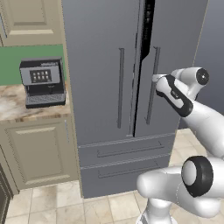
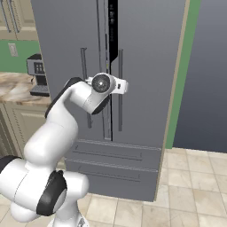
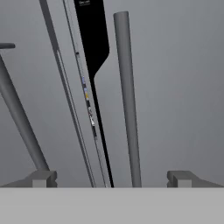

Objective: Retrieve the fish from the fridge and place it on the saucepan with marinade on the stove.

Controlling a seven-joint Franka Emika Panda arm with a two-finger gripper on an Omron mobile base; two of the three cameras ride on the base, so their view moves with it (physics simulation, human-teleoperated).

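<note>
The fridge (image 1: 105, 87) is seen as a tall, matte dark grey slab with two lower drawers; its right door (image 1: 175, 65) is shut, with a narrow black trim strip along its edge. Long, thin cylindrical bar handles are mounted on either side of that strip. The gripper (image 3: 111, 179) is held just before the right handle (image 3: 127, 100), fingers released and spread wide, nothing grasped. A boxy silver-and-black coffee machine (image 1: 42, 82) is set on the marbled counter (image 1: 13, 107) left of the fridge
</note>
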